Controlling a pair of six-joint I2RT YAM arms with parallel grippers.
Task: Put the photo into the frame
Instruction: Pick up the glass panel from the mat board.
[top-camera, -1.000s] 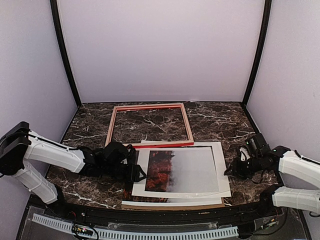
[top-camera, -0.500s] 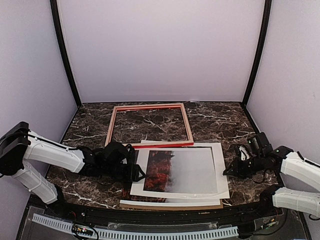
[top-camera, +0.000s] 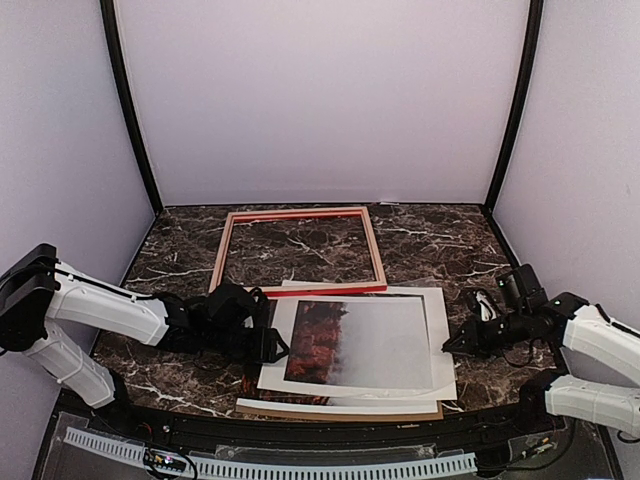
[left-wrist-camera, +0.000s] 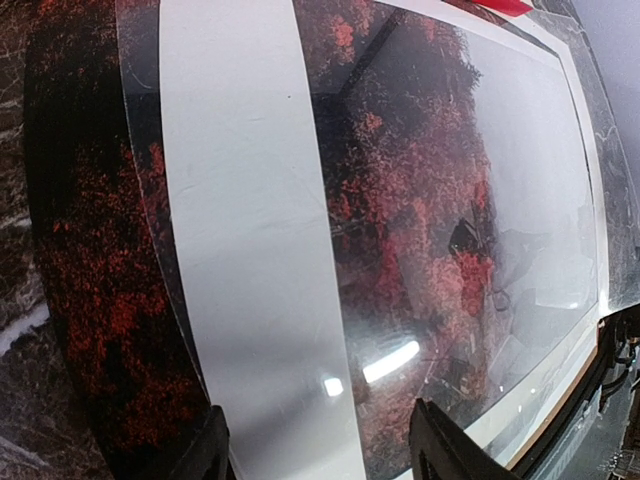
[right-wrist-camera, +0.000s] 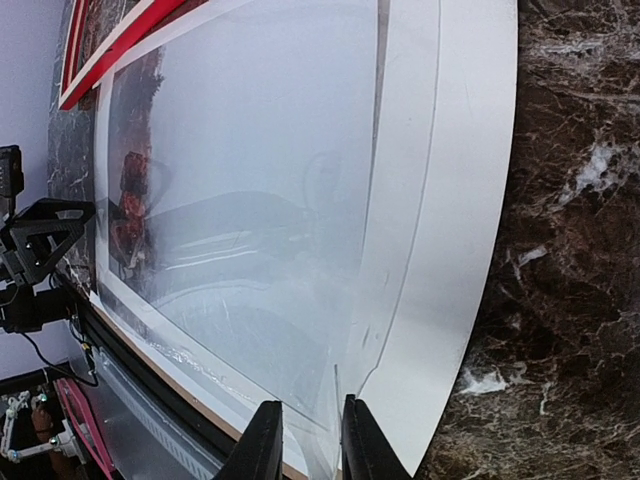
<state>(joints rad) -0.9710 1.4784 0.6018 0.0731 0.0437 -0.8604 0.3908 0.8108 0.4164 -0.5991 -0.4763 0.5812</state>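
The photo (top-camera: 320, 340) of red trees and fog lies in a flat stack under a white mat (top-camera: 350, 393) and a clear sheet (right-wrist-camera: 280, 250). Its red edge pokes out past the mat on the left (left-wrist-camera: 90, 300). The frame (top-camera: 300, 215) lies empty behind the stack, its red near rail touching the stack's back edge. My left gripper (top-camera: 268, 347) is wide open at the stack's left edge, its jaws straddling the mat (left-wrist-camera: 240, 200). My right gripper (top-camera: 450, 345) is at the stack's right edge, jaws a narrow gap apart (right-wrist-camera: 305, 440), with the clear sheet's edge in the gap.
A brown backing board (top-camera: 340, 412) is the bottom of the stack and reaches the table's near edge. Purple walls enclose the dark marble table (top-camera: 440, 240) on three sides. The frame's red rail shows in the right wrist view (right-wrist-camera: 120, 50).
My right gripper has moved left against the stack's right edge. The whole stack has slid a little left and toward the near edge. My left gripper has hardly moved.
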